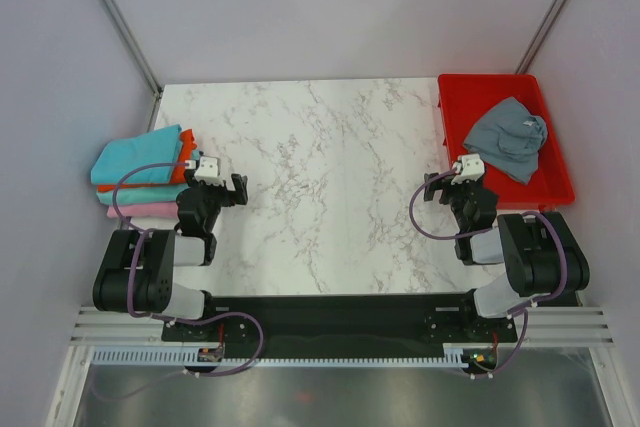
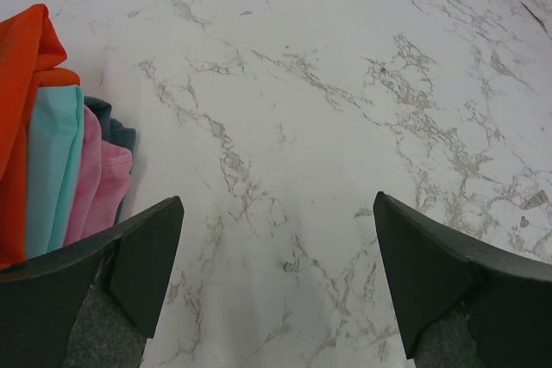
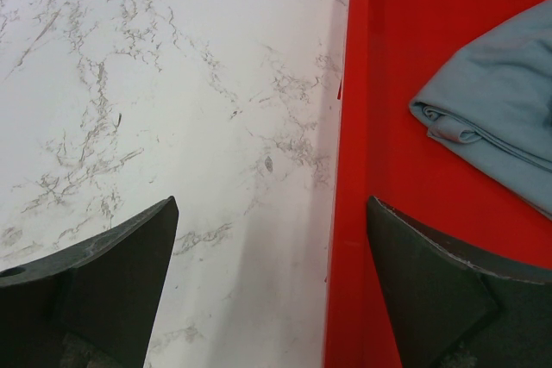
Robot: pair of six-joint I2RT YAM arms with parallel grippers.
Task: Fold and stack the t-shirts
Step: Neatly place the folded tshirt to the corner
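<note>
Marble table bears stacked t-shirts, a grey t-shirt in red tray; left gripper, right gripper both wide

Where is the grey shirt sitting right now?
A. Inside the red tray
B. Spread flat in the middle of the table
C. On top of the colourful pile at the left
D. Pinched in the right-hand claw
A: the grey shirt lies crumpled inside the red tray at the table's right side, while the right gripper beside the tray is open and holds nothing.
</note>
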